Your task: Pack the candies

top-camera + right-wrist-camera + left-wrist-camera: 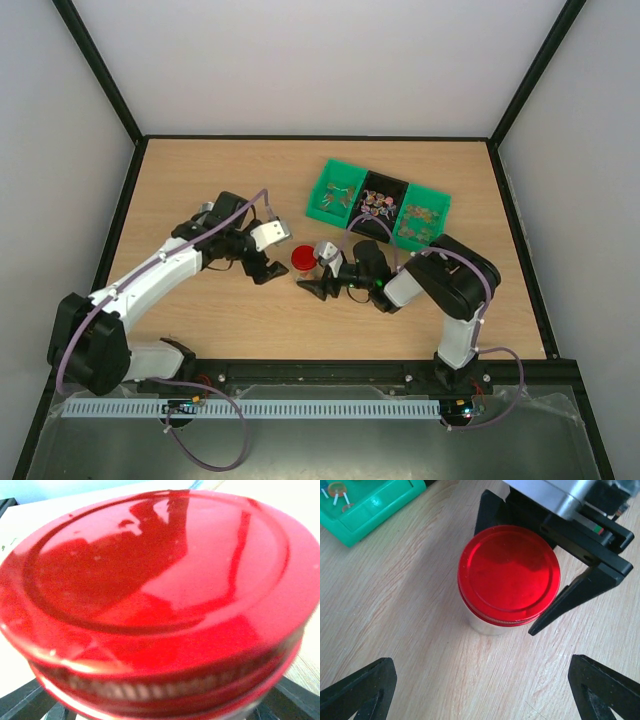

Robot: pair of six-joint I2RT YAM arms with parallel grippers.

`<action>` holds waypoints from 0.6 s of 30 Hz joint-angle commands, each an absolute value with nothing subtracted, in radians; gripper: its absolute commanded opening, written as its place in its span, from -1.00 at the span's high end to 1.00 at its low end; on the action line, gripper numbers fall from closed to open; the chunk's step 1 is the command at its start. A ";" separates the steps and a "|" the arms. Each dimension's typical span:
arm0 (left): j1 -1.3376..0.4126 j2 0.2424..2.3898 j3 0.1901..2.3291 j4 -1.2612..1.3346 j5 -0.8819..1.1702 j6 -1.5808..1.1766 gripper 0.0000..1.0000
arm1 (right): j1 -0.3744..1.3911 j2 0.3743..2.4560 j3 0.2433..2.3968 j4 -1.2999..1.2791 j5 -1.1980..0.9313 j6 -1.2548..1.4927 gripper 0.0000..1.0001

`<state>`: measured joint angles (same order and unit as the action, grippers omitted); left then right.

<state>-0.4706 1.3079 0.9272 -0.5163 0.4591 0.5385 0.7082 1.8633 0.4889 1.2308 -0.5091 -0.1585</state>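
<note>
A clear jar with its red round lid (303,259) on stands on the table. My right gripper (320,274) is closed around the jar body, one finger on each side; its fingers (572,587) show beside the lid (509,573) in the left wrist view. The lid (155,575) fills the right wrist view. My left gripper (267,264) is open and empty just left of the jar, its fingertips (367,687) spread above bare wood. The candies (381,205) lie in the tray's compartments behind the jar.
The green and black compartment tray (437,196) sits at the back right, and its green corner (380,507) shows in the left wrist view. Black frame rails border the table. Bare wood lies to the left and in front.
</note>
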 commanded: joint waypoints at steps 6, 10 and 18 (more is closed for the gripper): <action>-0.486 1.285 0.870 -0.426 0.513 0.587 -0.94 | 0.716 1.795 0.532 1.112 -0.538 -0.196 -0.60; -0.509 1.309 0.862 -0.373 0.516 0.580 -0.94 | 0.720 1.784 0.537 1.095 -0.541 -0.208 -0.52; -0.540 1.366 0.873 -0.313 0.509 0.557 -0.98 | 0.734 1.764 0.541 1.071 -0.551 -0.222 -0.35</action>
<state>-0.5293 1.3396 0.8749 -0.3641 0.4900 0.5632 0.7208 1.7988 0.5243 1.0897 -0.5224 -0.1989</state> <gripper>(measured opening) 0.988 0.694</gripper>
